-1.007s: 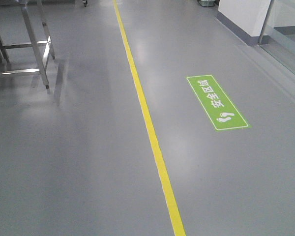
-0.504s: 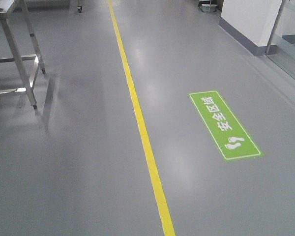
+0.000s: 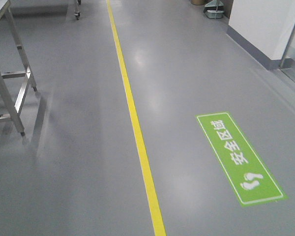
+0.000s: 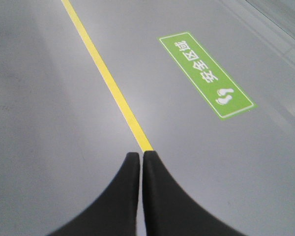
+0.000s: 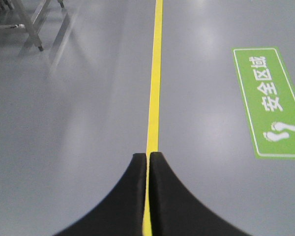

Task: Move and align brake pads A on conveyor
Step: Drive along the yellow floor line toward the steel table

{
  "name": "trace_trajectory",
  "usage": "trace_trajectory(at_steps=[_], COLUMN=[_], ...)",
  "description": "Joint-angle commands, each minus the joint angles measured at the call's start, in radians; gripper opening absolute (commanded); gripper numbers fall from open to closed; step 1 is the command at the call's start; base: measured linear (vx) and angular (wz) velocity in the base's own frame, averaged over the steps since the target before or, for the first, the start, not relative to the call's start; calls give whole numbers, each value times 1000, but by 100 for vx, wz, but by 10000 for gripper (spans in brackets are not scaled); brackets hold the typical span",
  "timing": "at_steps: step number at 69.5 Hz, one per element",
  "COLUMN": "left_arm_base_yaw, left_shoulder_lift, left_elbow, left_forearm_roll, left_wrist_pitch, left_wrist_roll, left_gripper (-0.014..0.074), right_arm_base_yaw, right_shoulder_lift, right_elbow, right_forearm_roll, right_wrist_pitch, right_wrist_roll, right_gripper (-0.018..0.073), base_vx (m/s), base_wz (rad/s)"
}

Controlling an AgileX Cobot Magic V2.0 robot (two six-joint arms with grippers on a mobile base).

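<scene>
No brake pads and no conveyor show in any view; both are out of view. My left gripper (image 4: 141,155) is shut with nothing in it, its black fingers (image 4: 162,196) pressed together above the grey floor. My right gripper (image 5: 148,155) is also shut and empty, hanging over the yellow floor line (image 5: 155,83). Only the right gripper appears in the front view.
Grey floor with a yellow line (image 3: 135,128) running away from me. A green floor sign with white footprints (image 3: 238,157) lies to the right. Steel table legs (image 3: 17,93) stand at the left. A white wall with grey skirting (image 3: 265,29) is at the far right.
The front view has shifted: the green sign slid lower and to the right, and the steel table moved further to the left edge. The base is travelling along the floor.
</scene>
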Motion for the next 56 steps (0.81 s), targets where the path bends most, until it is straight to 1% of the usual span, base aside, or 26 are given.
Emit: trace_trajectory(at_steps=[1, 56], left_arm_base_yaw=[-3, -3], left_shoulder_lift=[6, 6], left_elbow=[-28, -28], left_forearm_roll=[-7, -7], left_wrist_pitch=[-59, -59], left_wrist_roll=[-3, -3], left_gripper=[-6, -6], right_arm_base_yaw=[-2, -2], right_shoulder_lift=[8, 8], right_elbow=[-27, -27], right_forearm_roll=[4, 4], right_wrist_pitch=[-61, -60], right_wrist_roll=[-10, -10], right_gripper=[-6, -6], base_vx=[60, 60], base_wz=[6, 6])
